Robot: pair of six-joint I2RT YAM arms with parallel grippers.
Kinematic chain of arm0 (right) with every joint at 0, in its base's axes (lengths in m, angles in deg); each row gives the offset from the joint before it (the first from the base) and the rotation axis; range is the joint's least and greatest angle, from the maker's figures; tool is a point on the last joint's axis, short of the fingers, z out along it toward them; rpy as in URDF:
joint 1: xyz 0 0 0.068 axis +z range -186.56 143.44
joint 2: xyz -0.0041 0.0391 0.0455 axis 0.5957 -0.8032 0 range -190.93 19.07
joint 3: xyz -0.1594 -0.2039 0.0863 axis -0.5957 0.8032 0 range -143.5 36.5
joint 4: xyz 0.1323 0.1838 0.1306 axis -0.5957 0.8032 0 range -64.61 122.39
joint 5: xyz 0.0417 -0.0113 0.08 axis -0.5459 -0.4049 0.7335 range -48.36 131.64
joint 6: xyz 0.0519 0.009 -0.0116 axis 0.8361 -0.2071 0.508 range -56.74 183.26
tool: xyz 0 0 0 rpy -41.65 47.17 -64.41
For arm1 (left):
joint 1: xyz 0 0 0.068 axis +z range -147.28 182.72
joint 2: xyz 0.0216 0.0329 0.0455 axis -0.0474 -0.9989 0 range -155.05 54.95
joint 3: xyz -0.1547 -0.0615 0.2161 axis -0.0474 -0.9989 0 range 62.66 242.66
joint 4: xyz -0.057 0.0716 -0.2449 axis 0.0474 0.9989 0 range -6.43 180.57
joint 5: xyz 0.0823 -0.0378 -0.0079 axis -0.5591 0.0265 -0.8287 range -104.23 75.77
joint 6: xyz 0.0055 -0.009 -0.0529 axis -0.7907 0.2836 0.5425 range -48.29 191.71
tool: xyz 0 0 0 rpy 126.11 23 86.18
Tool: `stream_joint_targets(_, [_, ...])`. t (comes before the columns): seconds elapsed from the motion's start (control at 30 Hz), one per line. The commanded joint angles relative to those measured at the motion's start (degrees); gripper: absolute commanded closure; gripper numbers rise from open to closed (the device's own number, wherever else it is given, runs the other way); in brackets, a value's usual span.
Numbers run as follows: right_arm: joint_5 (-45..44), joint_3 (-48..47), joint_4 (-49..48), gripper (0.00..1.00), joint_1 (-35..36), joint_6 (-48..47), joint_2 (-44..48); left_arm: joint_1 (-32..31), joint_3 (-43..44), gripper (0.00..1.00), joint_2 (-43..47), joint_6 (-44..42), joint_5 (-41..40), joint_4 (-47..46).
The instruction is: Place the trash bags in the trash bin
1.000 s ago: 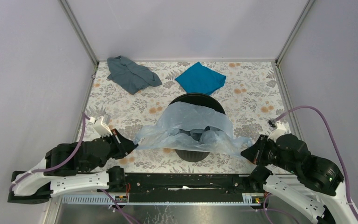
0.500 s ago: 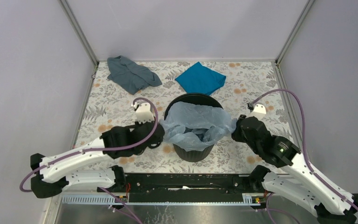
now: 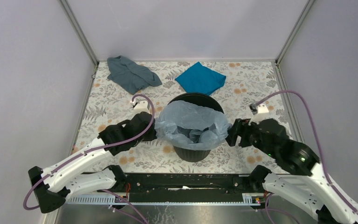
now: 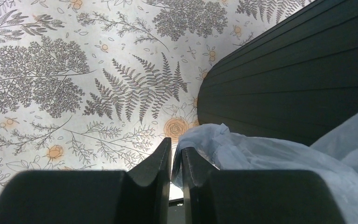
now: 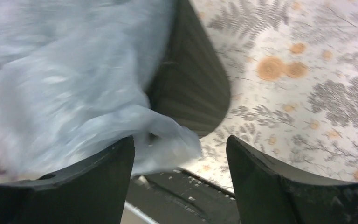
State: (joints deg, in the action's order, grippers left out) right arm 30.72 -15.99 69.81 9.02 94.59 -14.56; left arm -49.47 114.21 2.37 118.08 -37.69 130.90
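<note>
The black ribbed trash bin (image 3: 193,151) stands at the table's middle. The pale blue trash bag (image 3: 191,122) lies bunched over its mouth and sags inside. My left gripper (image 3: 153,133) is at the bin's left rim. In the left wrist view its jaws (image 4: 176,149) stand almost together, with an edge of the bag (image 4: 261,154) pinched in the narrow gap beside the bin's wall (image 4: 284,84). My right gripper (image 3: 230,133) is at the bin's right side. In the right wrist view it (image 5: 179,140) is open. A loose fold of the bag (image 5: 65,84) rests against its left finger over the bin (image 5: 191,93).
A dull grey-blue cloth (image 3: 133,73) lies at the back left and a bright teal cloth (image 3: 200,78) behind the bin. Grey walls enclose the floral table on three sides. The black base rail (image 3: 186,182) runs along the near edge.
Both grippers moved inward and away from the near edge, bringing the bag's stretched ends to the bin's sides. The bag bunched over the mouth. The right gripper opened and let go.
</note>
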Motion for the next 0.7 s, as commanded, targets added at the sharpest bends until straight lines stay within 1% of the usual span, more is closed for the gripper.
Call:
stream_joint_targets(0.0, [14.4, -10.1, 4.8, 0.19, -0.1, -4.5, 2.4, 0.7, 0.9, 0.81, 0.8, -4.6, 3.2, -3.2])
stream_joint_targets(0.07, [17.1, -13.3, 7.5, 0.17, -0.1, -6.5, 2.1, 0.7, 1.1, 0.77, 1.9, -5.3, 2.8, -3.0])
stream_joint_targets(0.13, [18.4, -14.6, 8.2, 0.15, 0.0, -8.1, 2.7, 0.8, 1.3, 0.74, 2.8, -5.7, 2.7, -2.5])
stream_joint_targets(0.27, [19.1, -16.0, 5.8, 0.11, -0.1, -10.6, 2.8, 0.8, 1.2, 0.67, 4.0, -5.6, 3.2, -2.0])
stream_joint_targets(0.33, [20.2, -17.3, 4.6, 0.11, -0.1, -12.2, 1.2, 0.8, 1.8, 0.6, 4.1, -5.5, 3.2, -0.1])
stream_joint_targets(0.37, [19.5, -18.2, 4.6, 0.11, -0.1, -13.2, 0.3, 0.8, 2.2, 0.56, 4.3, -5.4, 3.0, 1.3])
stream_joint_targets(0.43, [14.2, -20.3, 5.4, 0.09, -0.1, -14.7, -1.3, 0.8, 3.2, 0.46, 5.2, -5.5, 2.5, 4.1])
stream_joint_targets(0.5, [8.4, -21.7, 6.3, 0.08, 0.0, -16.5, -3.0, 0.8, 4.9, 0.33, 7.2, -6.6, 2.2, 7.7])
stream_joint_targets(0.57, [6.6, -22.7, 6.1, 0.08, 0.0, -17.9, -5.5, 0.8, 7.6, 0.21, 9.4, -8.1, 1.8, 10.7])
stream_joint_targets(0.6, [6.2, -22.6, 5.6, 0.09, 0.0, -18.5, -6.3, 0.8, 9.0, 0.12, 10.5, -9.0, 1.8, 11.6])
stream_joint_targets(0.67, [5.4, -21.7, 3.9, 0.1, 0.0, -19.9, -7.3, 0.8, 13.0, 0.02, 12.8, -11.0, 3.0, 12.3])
